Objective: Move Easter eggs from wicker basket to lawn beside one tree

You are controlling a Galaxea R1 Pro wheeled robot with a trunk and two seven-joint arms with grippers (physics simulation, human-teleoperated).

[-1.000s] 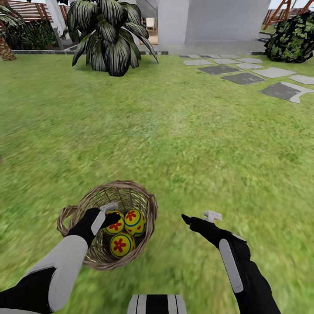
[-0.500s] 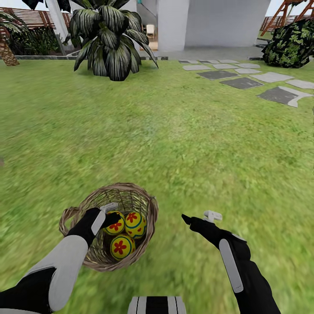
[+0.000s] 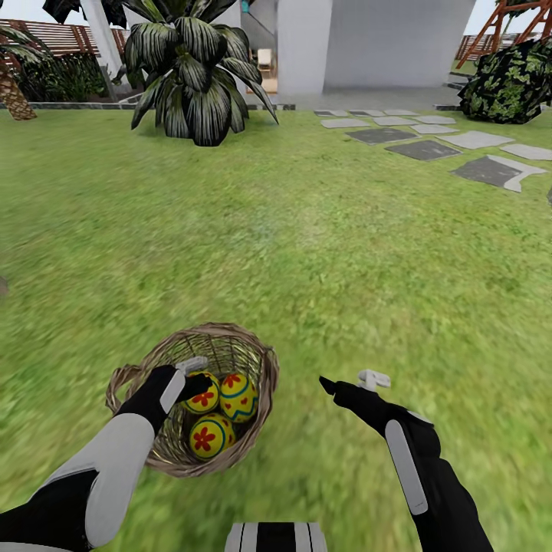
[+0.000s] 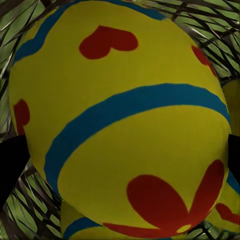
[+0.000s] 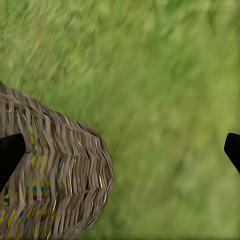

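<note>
The wicker basket [image 3: 257,360] stands on the lawn [image 3: 307,230] just in front of me, left of centre. Three yellow Easter eggs with red flowers and blue bands lie in it: one [image 3: 204,396] at the left, one [image 3: 239,397] at the right, one [image 3: 203,438] nearest me. My left gripper [image 3: 196,373] reaches into the basket, open, with a fingertip on either side of the left egg [image 4: 120,115]. Over the grass to the right of the basket my right gripper [image 3: 349,379] hangs open and holds nothing; its wrist view shows the basket's woven wall [image 5: 60,180]. A palm tree is in view at the far left.
A broad-leaved shrub [image 3: 195,73] and a scaly palm trunk [image 3: 13,96] stand at the lawn's far edge on the left. Grey stepping stones [image 3: 429,147] and a dark bush [image 3: 510,80] lie far right. A white house wall [image 3: 368,42] and a slat fence [image 3: 54,32] close the back.
The view has tilted a little, so the far garden sits lower in the picture. The egg nearest me has rolled slightly left in the basket. Both arms hold their places.
</note>
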